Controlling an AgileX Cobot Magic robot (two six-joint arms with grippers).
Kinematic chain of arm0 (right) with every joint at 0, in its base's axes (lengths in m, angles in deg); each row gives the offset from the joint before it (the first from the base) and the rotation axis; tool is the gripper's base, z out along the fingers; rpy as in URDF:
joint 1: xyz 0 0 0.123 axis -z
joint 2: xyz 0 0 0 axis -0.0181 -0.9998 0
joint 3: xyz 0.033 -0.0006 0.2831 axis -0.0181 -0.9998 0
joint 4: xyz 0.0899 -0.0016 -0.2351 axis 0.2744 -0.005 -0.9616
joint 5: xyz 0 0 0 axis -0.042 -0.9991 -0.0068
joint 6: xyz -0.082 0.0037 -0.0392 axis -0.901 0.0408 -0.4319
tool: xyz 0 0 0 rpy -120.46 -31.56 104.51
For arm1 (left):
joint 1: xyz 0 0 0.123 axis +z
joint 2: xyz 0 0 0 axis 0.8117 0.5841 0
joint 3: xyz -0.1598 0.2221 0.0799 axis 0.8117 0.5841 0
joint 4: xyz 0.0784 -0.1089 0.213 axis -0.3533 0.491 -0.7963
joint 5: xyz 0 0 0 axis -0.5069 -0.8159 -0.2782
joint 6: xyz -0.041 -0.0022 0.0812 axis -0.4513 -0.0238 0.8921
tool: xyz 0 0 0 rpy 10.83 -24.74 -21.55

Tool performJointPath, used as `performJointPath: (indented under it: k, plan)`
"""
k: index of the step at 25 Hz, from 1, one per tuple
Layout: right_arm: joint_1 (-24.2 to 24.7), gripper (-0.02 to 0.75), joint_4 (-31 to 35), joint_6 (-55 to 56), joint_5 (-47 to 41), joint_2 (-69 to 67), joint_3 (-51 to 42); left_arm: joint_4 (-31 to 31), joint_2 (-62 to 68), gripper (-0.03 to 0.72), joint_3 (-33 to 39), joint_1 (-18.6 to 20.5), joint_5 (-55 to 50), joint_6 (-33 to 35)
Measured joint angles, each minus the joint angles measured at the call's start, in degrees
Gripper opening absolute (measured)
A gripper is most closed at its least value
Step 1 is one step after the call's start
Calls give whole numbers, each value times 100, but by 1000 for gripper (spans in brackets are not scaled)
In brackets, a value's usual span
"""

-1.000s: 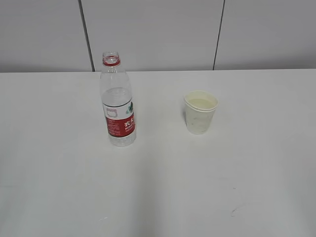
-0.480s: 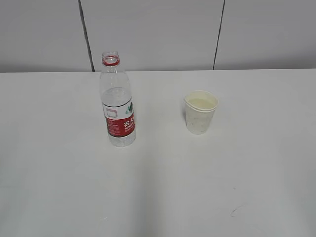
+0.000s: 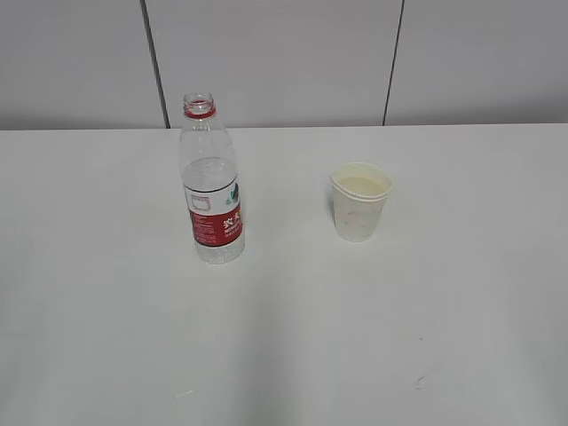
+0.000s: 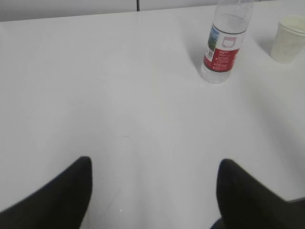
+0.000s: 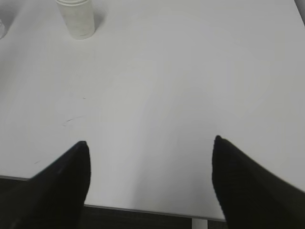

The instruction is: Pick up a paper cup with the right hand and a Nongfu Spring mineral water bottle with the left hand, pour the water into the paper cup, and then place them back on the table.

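The Nongfu Spring mineral water bottle (image 3: 211,182) stands upright and uncapped on the white table (image 3: 284,337), left of centre. The paper cup (image 3: 360,201) stands upright to its right. Neither arm shows in the exterior view. In the left wrist view my left gripper (image 4: 153,164) is open and empty, well short of the bottle (image 4: 224,45) at the upper right, with the cup (image 4: 288,39) at the far right. In the right wrist view my right gripper (image 5: 150,143) is open and empty above the table's near edge, far from the cup (image 5: 77,18) at the upper left.
A grey panelled wall (image 3: 284,62) runs behind the table. A few faint scuff marks (image 3: 419,382) lie on the tabletop near the front. The table's front edge (image 5: 143,210) and dark floor show at the bottom of the right wrist view.
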Motion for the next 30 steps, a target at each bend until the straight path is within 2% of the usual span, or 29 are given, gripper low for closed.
performJointPath:
  k: [30]
  plan:
    - [0, 588, 0, 0, 0, 0, 0, 0, 0, 480, 0, 0, 0, -4]
